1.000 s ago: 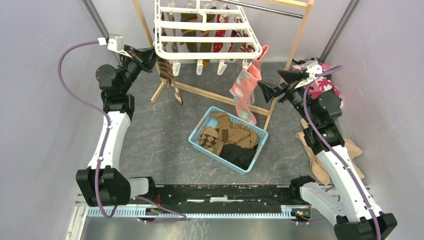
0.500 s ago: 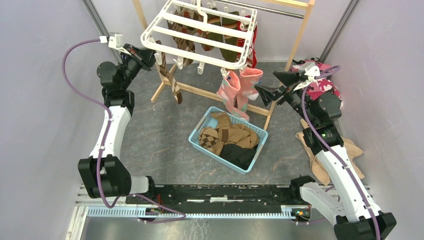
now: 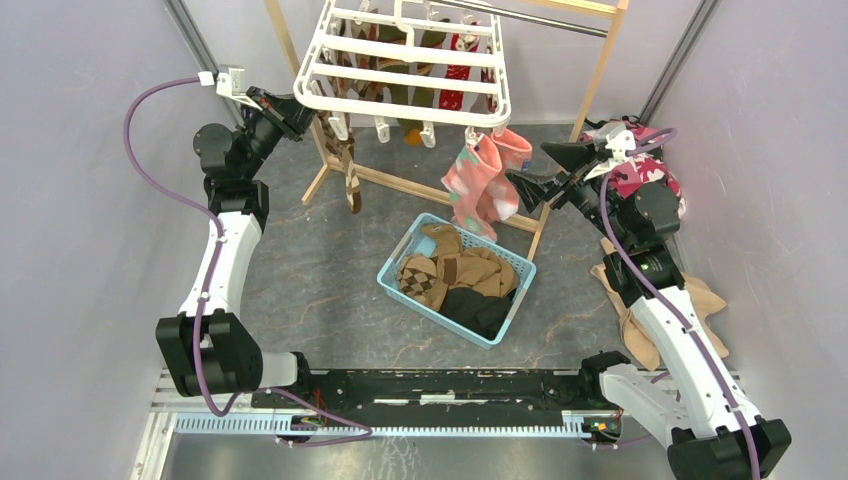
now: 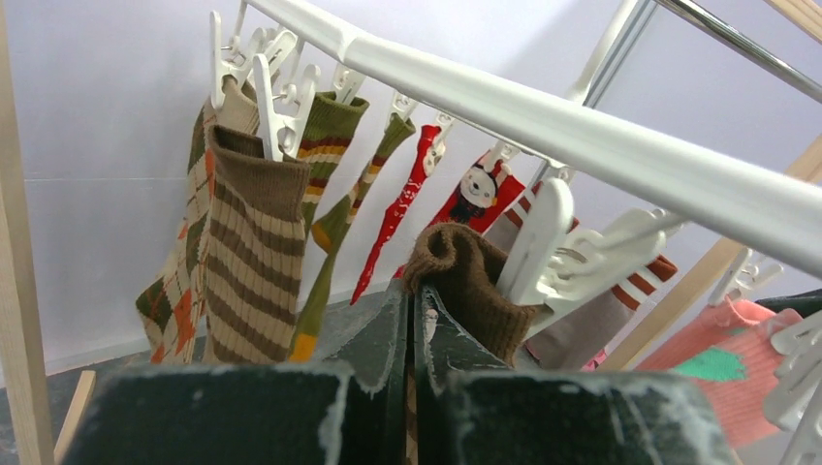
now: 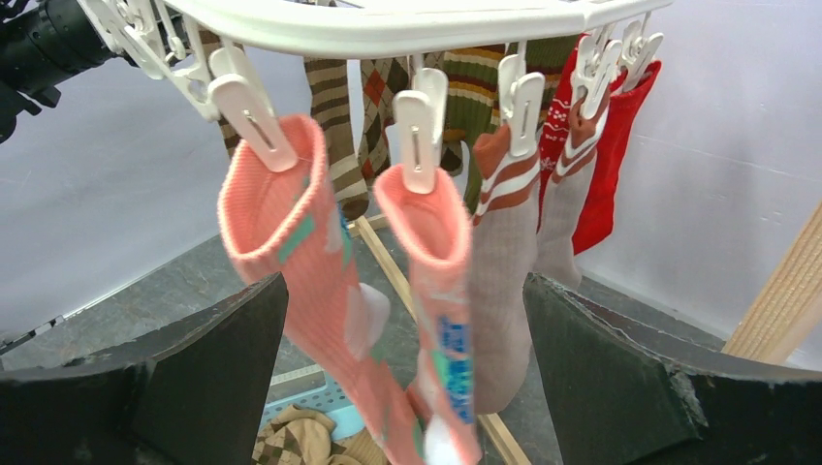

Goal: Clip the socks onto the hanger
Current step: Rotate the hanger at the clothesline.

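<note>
While left tool grips brown sock, pink socks face right tool.

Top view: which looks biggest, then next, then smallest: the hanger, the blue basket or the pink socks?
1. hanger, though it hangs nearer the camera, which adds to its look
2. basket
3. pink socks

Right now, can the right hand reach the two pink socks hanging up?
Probably yes. The right hand is open right beside the pink socks, which hang from clips at the hanger edge, and nothing sits between them.
</note>
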